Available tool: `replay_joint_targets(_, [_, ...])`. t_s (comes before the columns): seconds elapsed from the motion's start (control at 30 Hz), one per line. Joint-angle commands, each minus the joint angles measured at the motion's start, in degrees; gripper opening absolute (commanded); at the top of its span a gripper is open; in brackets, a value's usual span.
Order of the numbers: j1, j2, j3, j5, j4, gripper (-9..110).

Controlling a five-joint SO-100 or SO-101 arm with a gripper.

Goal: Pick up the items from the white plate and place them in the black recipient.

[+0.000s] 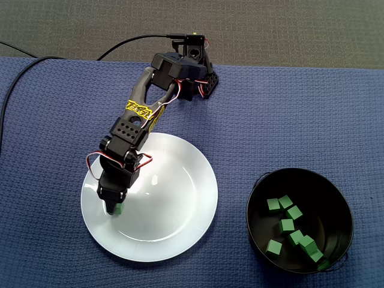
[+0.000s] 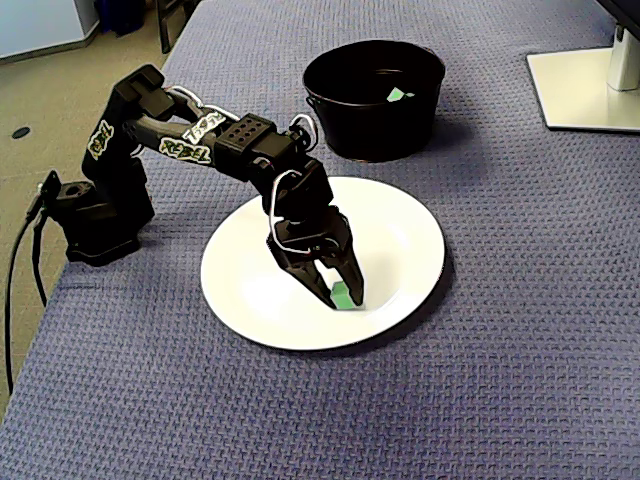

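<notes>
In a fixed view, the gripper [image 1: 116,210] meets a green cube [image 1: 120,209] on the white plate's [image 1: 180,192] left part; the black bowl [image 1: 259,187] sits right of the plate. In a fixed view, narrowed jaws pinch the green cube [image 2: 342,295] toward the white plate's [image 2: 400,235] near side.

Claw [image 2: 343,299] around green cube [image 2: 342,293] on white plate [image 2: 405,232]

Your tally: white plate [image 1: 180,180] x1, black bowl [image 1: 333,198] x1, arm [image 1: 135,129] x1, white stand base [image 2: 585,90] x1. Green cube [image 1: 120,209] on plate: 1. Bowl cubes [image 1: 287,225]: approx 8, poss. 9; they overlap, can't fix exact no. Log your cube total as approx 9–10.
</notes>
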Motion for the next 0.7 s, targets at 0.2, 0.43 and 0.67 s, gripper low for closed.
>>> replay_joint_targets(0.2, [-1.49, 38.67, 3.69, -3.43, 0.88, 0])
replay_joint_targets(0.43, [-20.74, 54.84, -3.78, -13.89, 0.09, 0])
replay_joint_targets(0.67, [-40.78, 54.40, 4.31, -30.76, -7.82, 0])
